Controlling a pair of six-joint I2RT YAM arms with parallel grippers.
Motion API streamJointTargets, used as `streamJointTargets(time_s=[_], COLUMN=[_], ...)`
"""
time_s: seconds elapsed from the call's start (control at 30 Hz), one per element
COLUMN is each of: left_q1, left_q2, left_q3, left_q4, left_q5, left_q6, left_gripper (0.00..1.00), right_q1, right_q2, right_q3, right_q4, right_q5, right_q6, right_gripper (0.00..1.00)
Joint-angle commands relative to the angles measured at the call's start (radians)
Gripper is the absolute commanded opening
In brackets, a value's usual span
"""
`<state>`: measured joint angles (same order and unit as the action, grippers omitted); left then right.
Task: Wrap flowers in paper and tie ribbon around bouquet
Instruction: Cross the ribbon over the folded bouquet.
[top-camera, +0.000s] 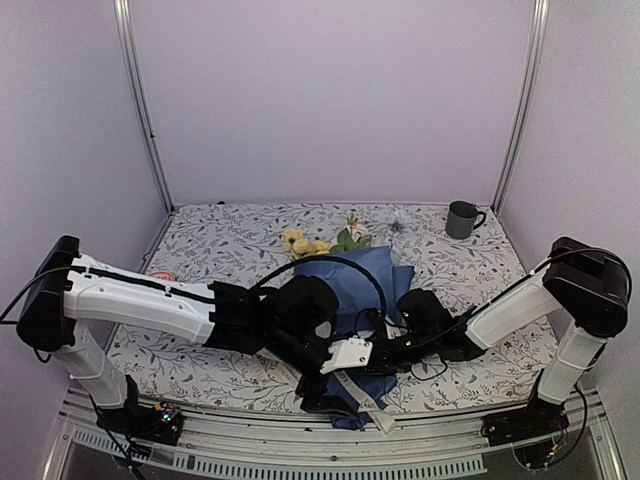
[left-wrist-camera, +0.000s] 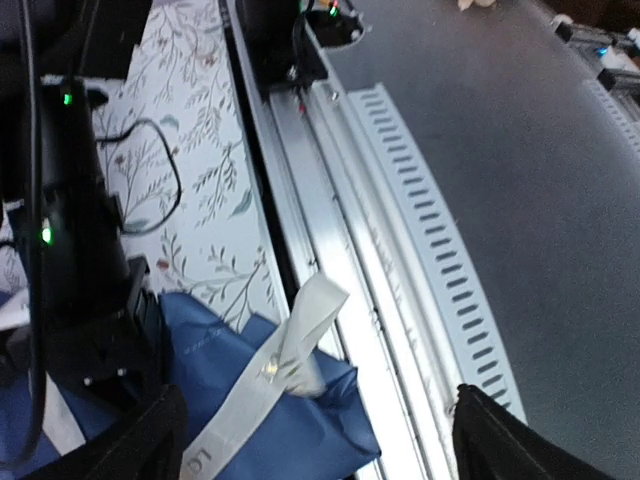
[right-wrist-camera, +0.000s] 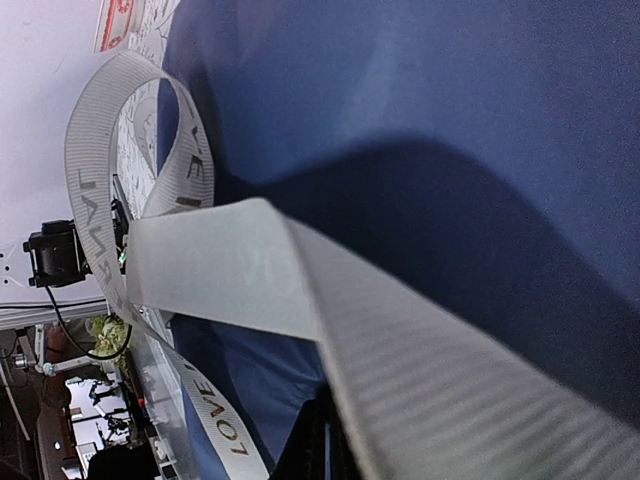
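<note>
- Ribbon (right-wrist-camera: 230, 270) — cream, lettered — loops over the blue-wrapped bouquet (top-camera: 345, 275).
- The right gripper (right-wrist-camera: 322, 445) pinches the ribbon.
- The left gripper (left-wrist-camera: 330, 440) hangs spread wide over the bouquet's near end.

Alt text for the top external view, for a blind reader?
The left arm and right arm meet low over a bouquet in dark blue paper, lying on a floral tablecloth, its yellow and white flowers pointing away. A cream ribbon trails off its near end; a grey mug stands at the far right.
</note>
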<state>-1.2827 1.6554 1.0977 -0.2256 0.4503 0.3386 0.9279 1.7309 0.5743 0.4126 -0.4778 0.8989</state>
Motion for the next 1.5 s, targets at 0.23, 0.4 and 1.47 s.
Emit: streamJointTargets(time_s=[0.23,0.4,1.47], left_q1=[0.214,0.218,0.227], left_q2=[-0.098,-0.040,0.041], left_q3=[-0.085,-0.098,-0.060], left_q4=[0.067,0.074,0.280], left_q5=[-0.258,-0.201,-0.876], left_q6=[-0.138,-0.103,-0.044], left_gripper=[0.60,0.59,0.00], right_q1=[-0.007,-0.007,0.001], right_q2=[0.011,0.015,-0.003], right_q3=[0.003,0.014,0.017], right_q4=[-0.006,-0.016,-0.018], right_q5=[0.010,0.010,0.025], right_q6=[0.003,-0.011,0.013], right_gripper=[0.05,0.04,0.02])
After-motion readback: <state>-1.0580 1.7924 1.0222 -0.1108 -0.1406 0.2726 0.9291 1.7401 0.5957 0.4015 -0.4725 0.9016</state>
